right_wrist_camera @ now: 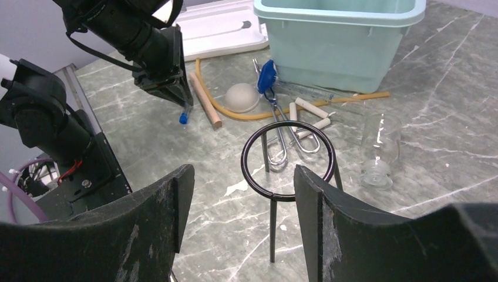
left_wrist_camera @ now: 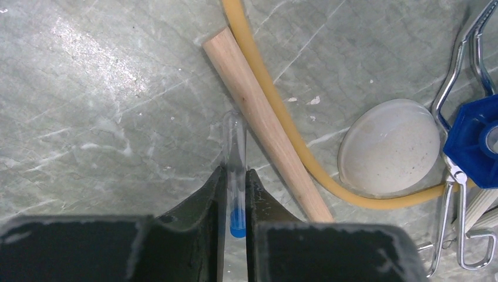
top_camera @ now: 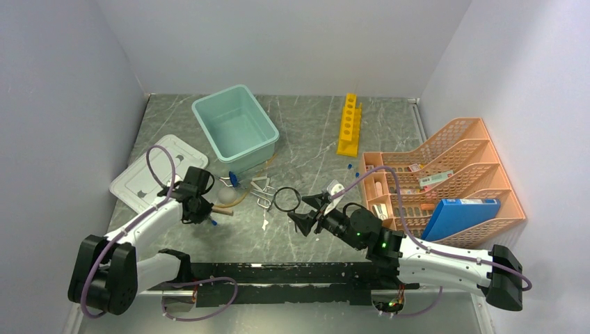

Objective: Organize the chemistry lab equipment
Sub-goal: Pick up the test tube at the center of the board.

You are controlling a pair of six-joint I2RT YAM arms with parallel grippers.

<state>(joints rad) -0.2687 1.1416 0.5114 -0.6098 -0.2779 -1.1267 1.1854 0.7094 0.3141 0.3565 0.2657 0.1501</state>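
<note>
My left gripper (left_wrist_camera: 236, 183) is shut on a small blue-capped clear tube (left_wrist_camera: 236, 147), low over the table beside the wooden stick (left_wrist_camera: 264, 129) and tan rubber hose (left_wrist_camera: 282, 126). Silver tongs lie just right of them. The right wrist view shows the tube's blue cap (right_wrist_camera: 184, 118) poking out below the left fingers. My right gripper (right_wrist_camera: 242, 176) stands open with nothing in it, just short of the black wire ring stand (right_wrist_camera: 288, 158), which is upright. The yellow test-tube rack (top_camera: 349, 124) lies at the back of the table.
The pale teal tub (top_camera: 234, 122) stands at the back left, its lid (top_camera: 156, 174) flat beside it. An orange mesh organiser (top_camera: 445, 174) fills the right side. A clear glass bottle (right_wrist_camera: 379, 150) lies right of the ring stand, and a pale dome (left_wrist_camera: 390, 147) lies beside the hose.
</note>
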